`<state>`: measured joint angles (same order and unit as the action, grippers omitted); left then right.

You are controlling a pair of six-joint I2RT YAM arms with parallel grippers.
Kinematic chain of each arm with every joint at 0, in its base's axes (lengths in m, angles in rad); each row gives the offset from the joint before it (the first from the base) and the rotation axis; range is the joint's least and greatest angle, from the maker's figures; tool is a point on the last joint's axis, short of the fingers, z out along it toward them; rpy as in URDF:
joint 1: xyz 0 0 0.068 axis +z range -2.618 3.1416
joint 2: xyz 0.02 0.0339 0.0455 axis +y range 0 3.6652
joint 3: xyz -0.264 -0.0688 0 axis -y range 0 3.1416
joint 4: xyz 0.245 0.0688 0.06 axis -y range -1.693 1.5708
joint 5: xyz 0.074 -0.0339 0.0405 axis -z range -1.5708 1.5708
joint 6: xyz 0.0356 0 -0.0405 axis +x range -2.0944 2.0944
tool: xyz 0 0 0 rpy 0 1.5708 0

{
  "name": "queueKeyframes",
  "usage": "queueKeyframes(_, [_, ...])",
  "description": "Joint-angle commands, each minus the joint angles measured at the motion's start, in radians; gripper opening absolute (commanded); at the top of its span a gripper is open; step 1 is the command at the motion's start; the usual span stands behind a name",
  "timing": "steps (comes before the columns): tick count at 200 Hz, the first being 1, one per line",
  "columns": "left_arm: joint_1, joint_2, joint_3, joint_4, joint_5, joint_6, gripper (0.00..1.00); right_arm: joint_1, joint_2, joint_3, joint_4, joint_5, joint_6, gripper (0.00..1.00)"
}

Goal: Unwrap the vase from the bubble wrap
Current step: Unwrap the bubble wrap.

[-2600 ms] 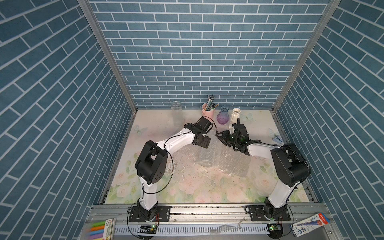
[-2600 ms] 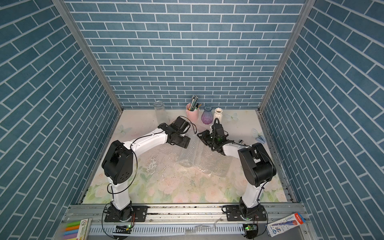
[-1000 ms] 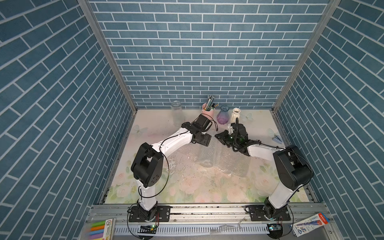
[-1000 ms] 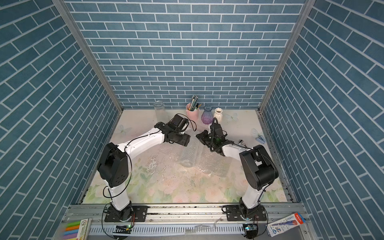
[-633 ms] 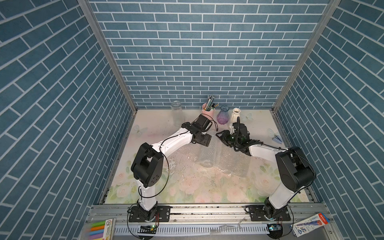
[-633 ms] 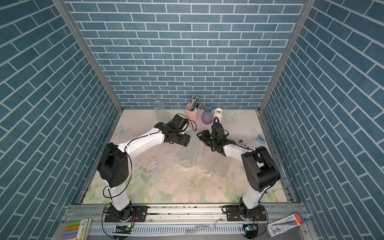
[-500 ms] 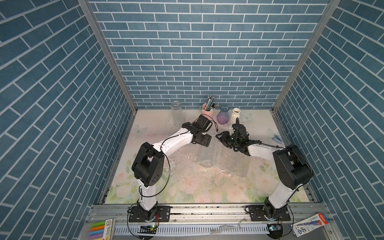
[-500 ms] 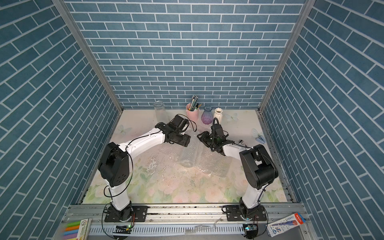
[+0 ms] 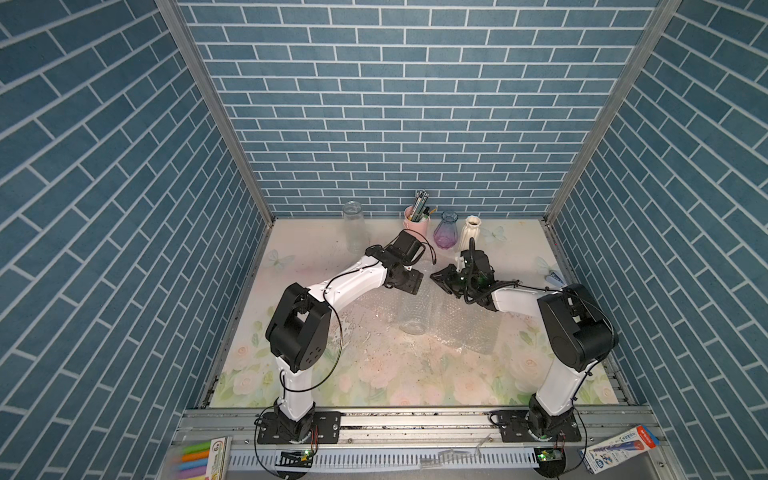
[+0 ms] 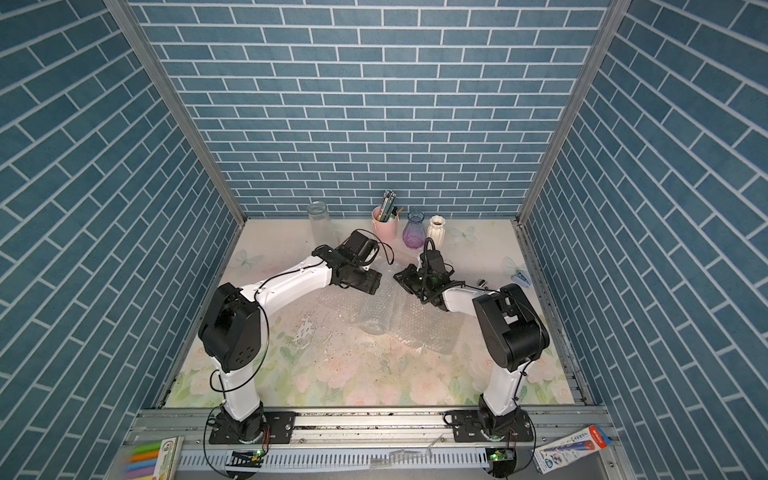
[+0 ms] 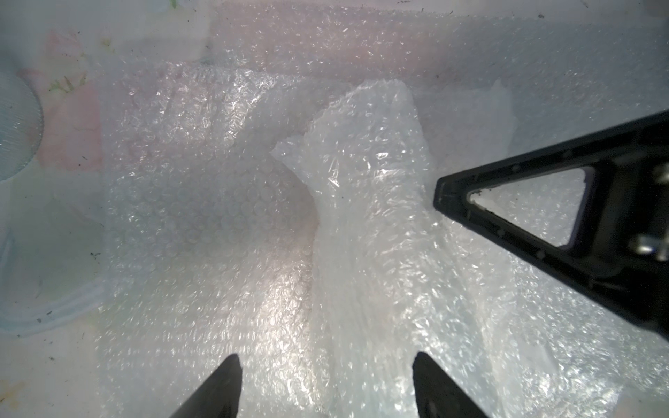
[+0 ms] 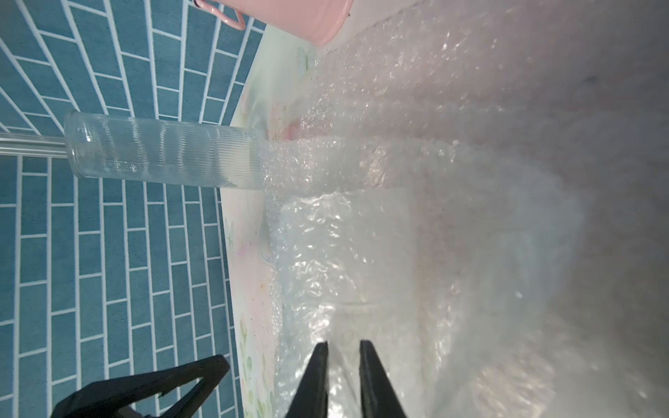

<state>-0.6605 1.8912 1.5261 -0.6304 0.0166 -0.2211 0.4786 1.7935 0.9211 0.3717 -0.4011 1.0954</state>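
Two grippers, the left gripper and the right gripper, nearly meet over the bubble wrap. It lies spread out mid-table in both top views, with a clear vase on its side in it. How much wrap covers the glass, I can't quite tell.

Left wrist view: left gripper wide open, straddling a raised fold, gripping nothing.

Right wrist view: right gripper pinched nearly closed on a thin edge of wrap.

Step in hand, I'd say: peeling a layer back. Next move calls for lifting that edge away from the vase, slowly, so the glass doesn't roll.
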Motion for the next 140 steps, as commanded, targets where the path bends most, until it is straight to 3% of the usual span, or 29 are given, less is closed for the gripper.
queueKeyframes(1, [0.004,0.004,-0.008,0.001,0.003,-0.003,0.76,-0.003,0.000,0.023,0.025,-0.010,0.011,0.07])
queueKeyframes(50, [0.004,-0.013,-0.017,0.002,-0.003,-0.007,0.76,-0.001,-0.030,0.045,-0.027,0.005,-0.025,0.00])
queueKeyframes(140, [0.004,-0.107,-0.069,0.029,-0.020,-0.054,0.76,0.006,-0.057,0.102,-0.099,0.013,-0.072,0.00])
